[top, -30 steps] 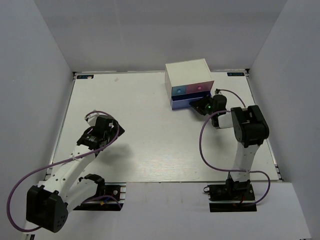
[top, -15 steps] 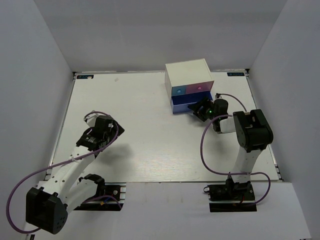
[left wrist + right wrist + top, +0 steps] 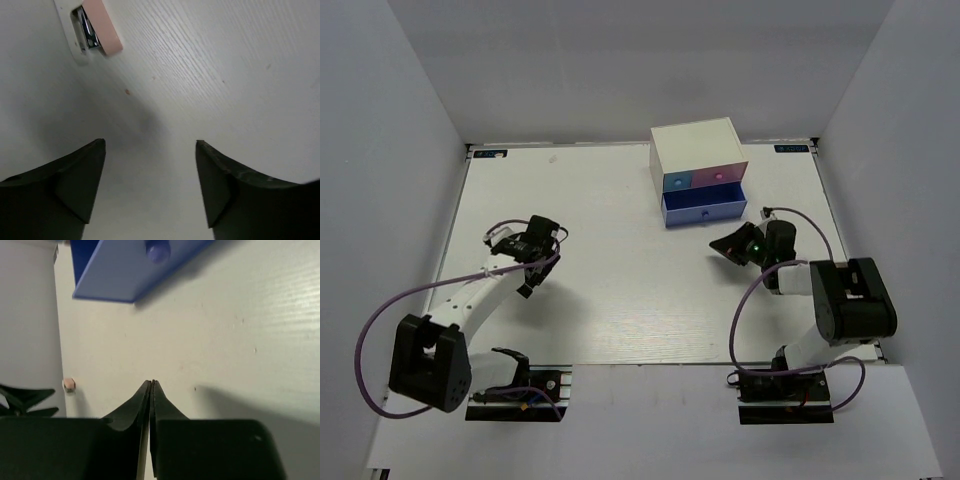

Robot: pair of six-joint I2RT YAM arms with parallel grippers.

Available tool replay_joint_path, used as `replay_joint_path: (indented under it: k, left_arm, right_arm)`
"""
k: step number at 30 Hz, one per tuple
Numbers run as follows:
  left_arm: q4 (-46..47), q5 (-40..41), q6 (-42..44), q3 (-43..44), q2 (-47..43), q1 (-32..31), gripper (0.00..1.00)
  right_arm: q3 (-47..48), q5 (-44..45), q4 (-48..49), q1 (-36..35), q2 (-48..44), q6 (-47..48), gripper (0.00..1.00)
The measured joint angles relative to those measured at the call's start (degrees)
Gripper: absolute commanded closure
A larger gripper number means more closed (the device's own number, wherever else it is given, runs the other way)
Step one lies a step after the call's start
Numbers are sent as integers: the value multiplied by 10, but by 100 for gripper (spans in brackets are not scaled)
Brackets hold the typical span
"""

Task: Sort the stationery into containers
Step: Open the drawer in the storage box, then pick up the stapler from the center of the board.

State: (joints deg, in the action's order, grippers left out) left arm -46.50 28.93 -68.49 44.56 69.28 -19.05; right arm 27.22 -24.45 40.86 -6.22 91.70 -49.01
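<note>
Top external view first, biggest stuff down: white table (image 3: pixel 620 300) with the white box (image 3: pixel 695 140) parked at the far side. Comparing with a second ago, found the right arm (image 3: pixel 840 300) backed well off the wide blue-purple drawer (image 3: pixel 704 208) after sitting right at its front. Also caught the left arm (image 3: pixel 470 295) swung round, wrist further up the table now. Reading that as done with the drawer on the right side, just pulled it open, so probably early in the sorting. No sign of the markers in any view. Small blue drawer (image 3: pixel 677 182) and small pink drawer (image 3: pixel 720 176) looking closed from above. The wide one is standing open; from the right wrist, just a slanted slice of its front plus the round knob (image 3: pixel 158 250), chopped by the top edge. Right gripper (image 3: pixel 151 383) pinched completely together, nothing between the fingers, hanging over the table short of the drawer. Left gripper (image 3: pixel 150 143) spread wide, gripping nothing, only table surface showing between the tips. Up in the corner of the left wrist view, a small pinkish block (image 3: pixel 102 27) with a bit of shiny metal beside it, on a white tab. Might be the eraser-ish piece, might be a fixture, honestly too cropped to call.
</note>
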Motion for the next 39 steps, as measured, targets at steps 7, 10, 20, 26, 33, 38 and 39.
replay_joint_path:
  k: [7, 10, 20, 26, 33, 38, 39]
  left_arm:
    - [-51, 31, -1, 57, 101, 45, 26]
    - [-69, 37, 12, 59, 116, 72, 11]
    - [-40, 46, 92, 70, 139, 151, 1]
    - [11, 31, 131, 70, 176, 180, 7]
    - [53, 6, 152, 70, 207, 201, 50]
    - [81, -19, 171, 65, 198, 202, 74]
    - [90, -28, 176, 61, 192, 202, 80]
  right_arm:
    - [-45, -63, -76, 24, -91, 57, 91]
    - [-54, -77, -98, 32, -128, 83, 75]
    - [-57, -104, -114, 51, -153, 124, 70]
    - [-56, -118, -114, 55, -157, 124, 70]
    - [-56, -137, -114, 74, -177, 129, 70]
    - [-52, -148, -118, 77, -193, 142, 70]
    - [-51, -150, -122, 78, -197, 146, 70]
